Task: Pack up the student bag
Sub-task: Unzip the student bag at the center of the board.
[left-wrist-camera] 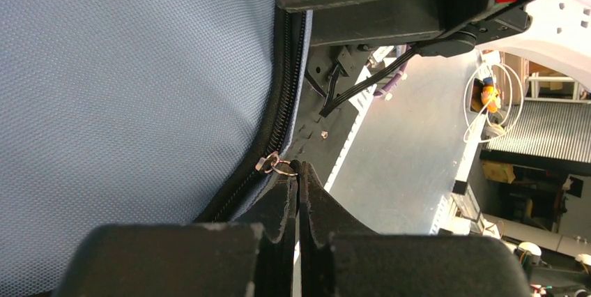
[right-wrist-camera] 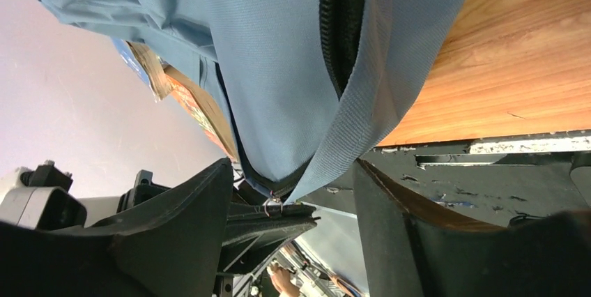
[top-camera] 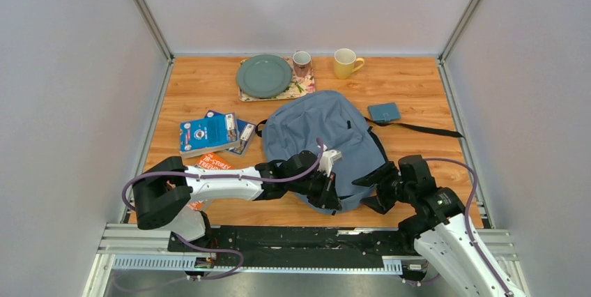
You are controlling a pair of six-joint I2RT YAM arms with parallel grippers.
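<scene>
The grey-blue student bag [top-camera: 313, 130] lies in the middle of the wooden table, its bottom end at the near edge. My left gripper [top-camera: 333, 199] is at that near end, shut on the zipper pull [left-wrist-camera: 281, 166]; the small metal ring sits right at the closed fingertips [left-wrist-camera: 298, 171]. The black zipper [left-wrist-camera: 282, 95] runs up along the fabric. My right gripper [top-camera: 373, 189] stands open beside it, and the bag's lower edge and a fabric strap [right-wrist-camera: 362, 123] hang between its two fingers [right-wrist-camera: 293, 164]. The pull ring [right-wrist-camera: 270, 205] and the left gripper's tips show there too.
Blue books [top-camera: 208, 132] and an orange book [top-camera: 212, 162] lie left of the bag. A green plate [top-camera: 263, 75], a patterned mug [top-camera: 302, 63] and a yellow mug [top-camera: 345, 62] stand at the back. A teal case [top-camera: 385, 111] and a black strap [top-camera: 425, 130] lie to the right.
</scene>
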